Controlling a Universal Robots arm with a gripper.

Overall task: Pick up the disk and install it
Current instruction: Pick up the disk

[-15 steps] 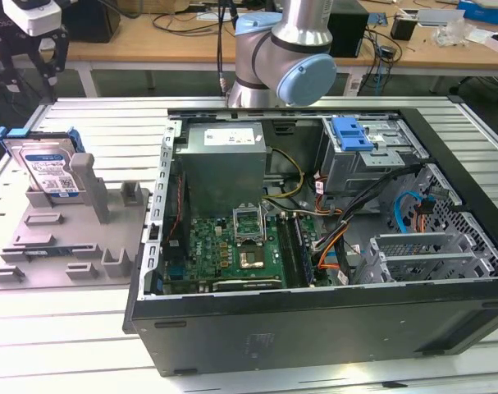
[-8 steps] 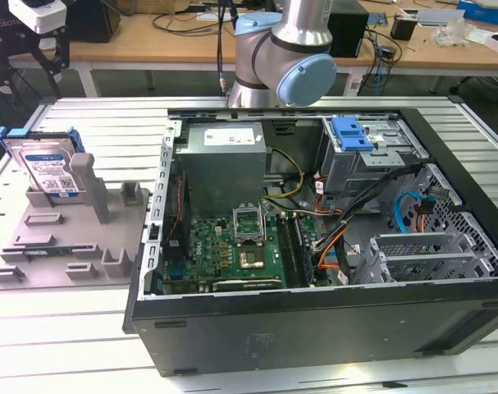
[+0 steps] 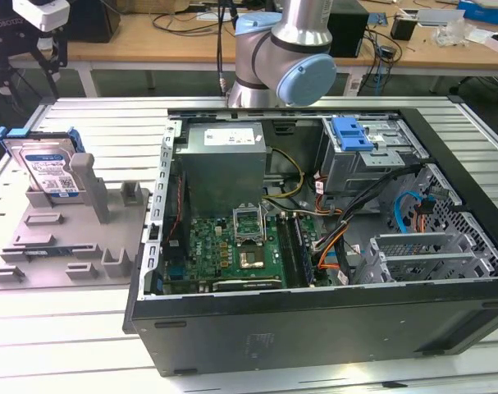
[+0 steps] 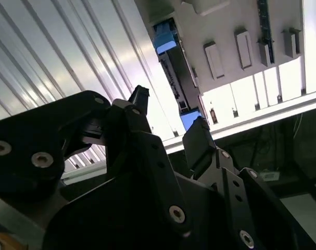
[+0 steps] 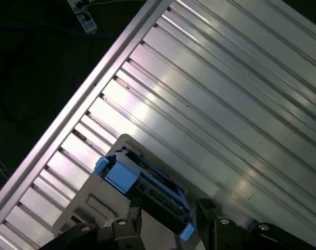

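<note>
Pincer (image 5: 168,211) is sitting open and holding nothing. In both wrist views its 2 black fingers (image 5: 130,219) are still above the disk (image 5: 147,185), so no contact as I judge it.

Disk is standing on edge in a slot of the grey holder (image 3: 68,238), leaning against 1 upright post, at the exterior view's left, well apart from the case (image 3: 314,320). Standing it up is leaving the top edge and both flat faces free, so a top-down pinch across the thin dimension is possible. The pincer is not yet lined up that way, fingers still askew to the disk.

In the exterior view, the black fingers above the disk are probably the pincer; the view cuts them off.

Case is lying on its side on the slatted desk (image 3: 93,123) with the panel off, so the drive cage (image 3: 372,160) is facing up and reachable from above. Blue latch (image 3: 351,133) is sitting on top of the cage. No disk is showing in the cage, so nothing is installed so far.

Writing: the disk is carrying a white-and-blue label facing the exterior camera, and its print is too small to read. The grey box inside the case is carrying a sticker, equally unreadable.
</note>
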